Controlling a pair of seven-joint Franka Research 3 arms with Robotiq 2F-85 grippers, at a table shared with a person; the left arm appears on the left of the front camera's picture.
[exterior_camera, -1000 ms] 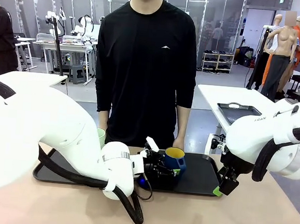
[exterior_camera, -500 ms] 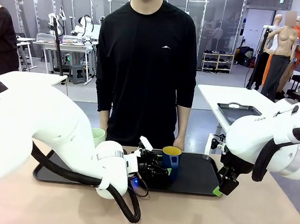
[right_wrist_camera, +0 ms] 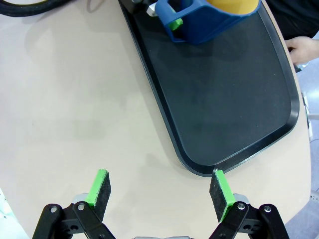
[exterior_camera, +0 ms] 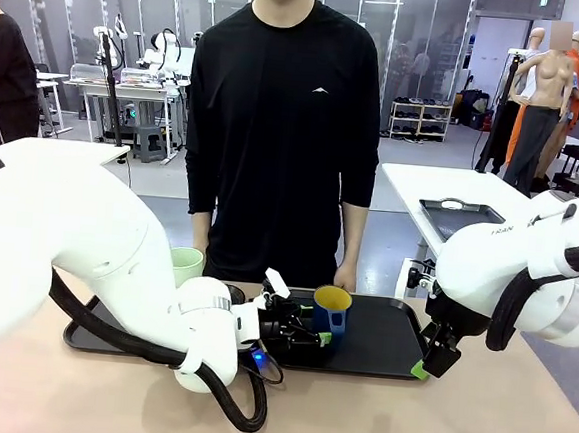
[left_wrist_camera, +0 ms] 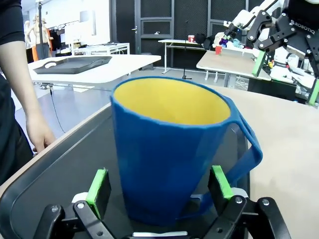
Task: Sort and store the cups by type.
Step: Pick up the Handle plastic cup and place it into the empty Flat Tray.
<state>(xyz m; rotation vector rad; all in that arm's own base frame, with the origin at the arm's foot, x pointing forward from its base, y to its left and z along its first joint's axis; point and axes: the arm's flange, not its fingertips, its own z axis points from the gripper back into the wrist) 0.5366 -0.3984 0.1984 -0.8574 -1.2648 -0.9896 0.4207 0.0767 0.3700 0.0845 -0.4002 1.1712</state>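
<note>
On the black tray [exterior_camera: 390,340], near its middle: blue mug [exterior_camera: 332,310], upright, yellow inside, handle toward the near edge. Left gripper [exterior_camera: 313,331] level over the tray, reaching in from the left, fingers spread either side of the mug's base, pads [left_wrist_camera: 98,191] apart from its wall. Behind the left arm, on a separate black tray to the left: mint tumbler [exterior_camera: 186,265], upright. Right half of tray bare. Right gripper [right_wrist_camera: 160,194] released, held above the table [right_wrist_camera: 70,99] just off the tray's near right corner. Person's hand [exterior_camera: 344,278] at the far edge.
</note>
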